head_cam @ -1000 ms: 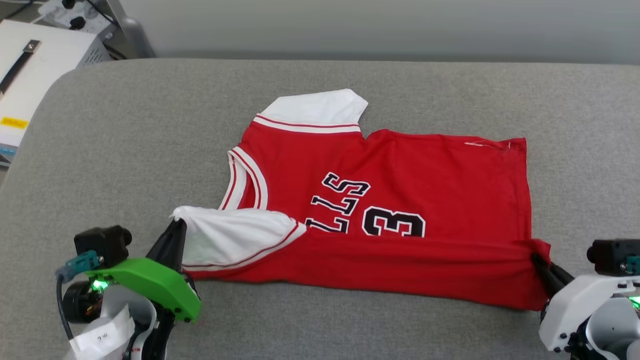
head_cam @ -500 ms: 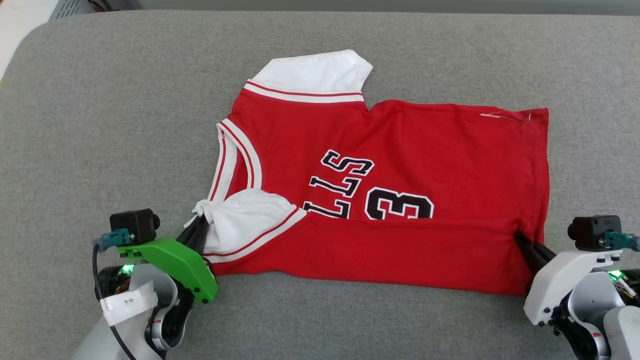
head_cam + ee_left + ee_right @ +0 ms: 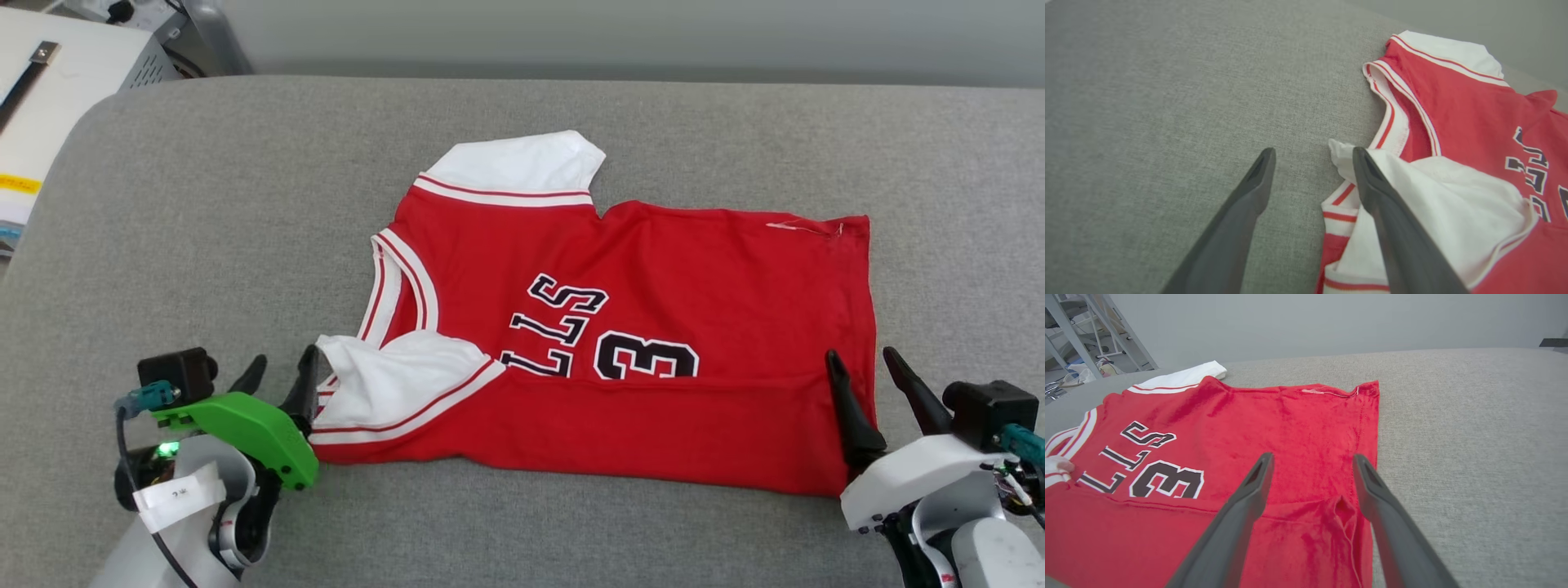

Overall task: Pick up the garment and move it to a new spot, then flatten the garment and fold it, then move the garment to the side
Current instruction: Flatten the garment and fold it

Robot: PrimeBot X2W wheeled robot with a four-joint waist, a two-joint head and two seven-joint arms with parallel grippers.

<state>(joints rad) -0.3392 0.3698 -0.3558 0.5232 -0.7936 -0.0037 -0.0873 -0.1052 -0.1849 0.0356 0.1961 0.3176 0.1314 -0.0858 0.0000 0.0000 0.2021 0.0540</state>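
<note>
The red jersey (image 3: 653, 327) is lying flat in the middle of the grey padded surface (image 3: 204, 204), collar to the left and hem to the right. The near long edge is folded over onto the body, so it covers the near part of the black lettering (image 3: 559, 314) and only a 3 (image 3: 645, 359) of the number is readable. One white sleeve (image 3: 514, 163) sticks out on the far side, and the other white sleeve (image 3: 400, 380) is doubled over on the near-left corner, striped trim showing.

Left gripper (image 3: 285, 357) sits right at that near-left corner with its fingers spread, gripping nothing. In the left wrist view, the gripper (image 3: 1313, 153) has one finger over bare grey surface and the other over the edge of the white sleeve; I can't tell if it's actually touching the cloth.

Right gripper (image 3: 860, 354) is at the near-right corner and is also wide open with nothing in it. In its wrist view, the gripper (image 3: 1312, 457) straddles the hem of the jersey (image 3: 1249, 424) — one finger over red fabric, one just past the edge.

Off the far-left end of the surface there's a white equipment box (image 3: 49, 98).
</note>
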